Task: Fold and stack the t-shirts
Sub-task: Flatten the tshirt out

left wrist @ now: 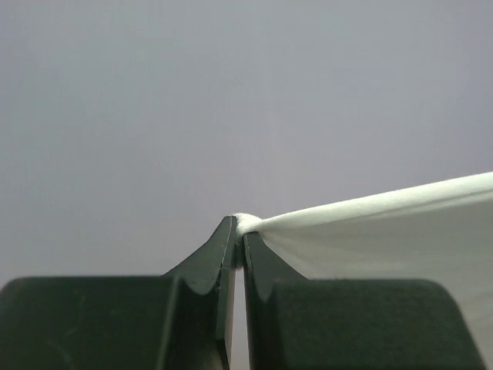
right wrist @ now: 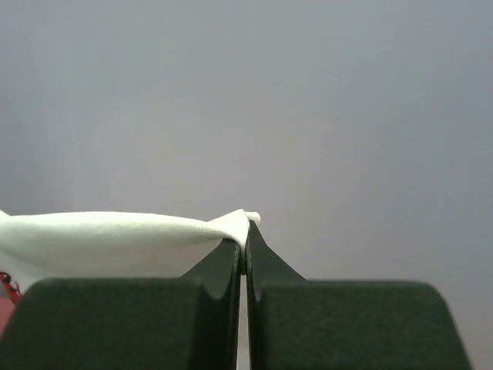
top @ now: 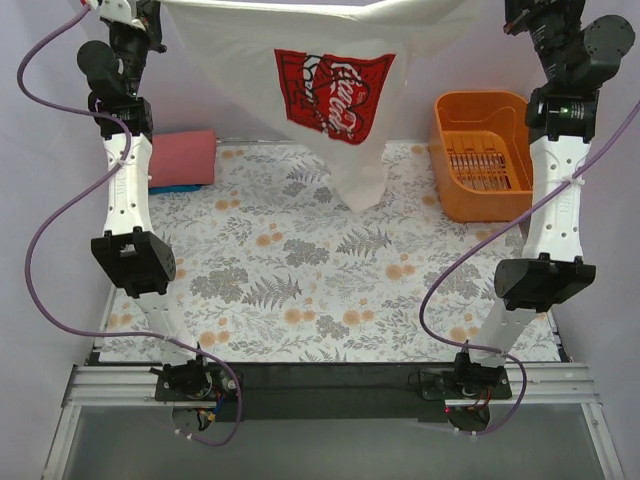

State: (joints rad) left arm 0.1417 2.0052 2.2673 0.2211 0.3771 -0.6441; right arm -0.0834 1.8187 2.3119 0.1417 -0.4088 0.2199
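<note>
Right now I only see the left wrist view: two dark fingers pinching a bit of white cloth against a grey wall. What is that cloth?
Observer: It is a white t-shirt with a large red print, hanging spread out over the floral table cover.
Operator: Is anything holding its other end?
Observer: Yes. The right gripper is shut on the opposite corner, as its own wrist view shows.
Operator: Are there other shirts around?
Observer: A salmon-red shirt lies folded at the far left of the cover, with the edge of a blue one showing beneath it.
</note>
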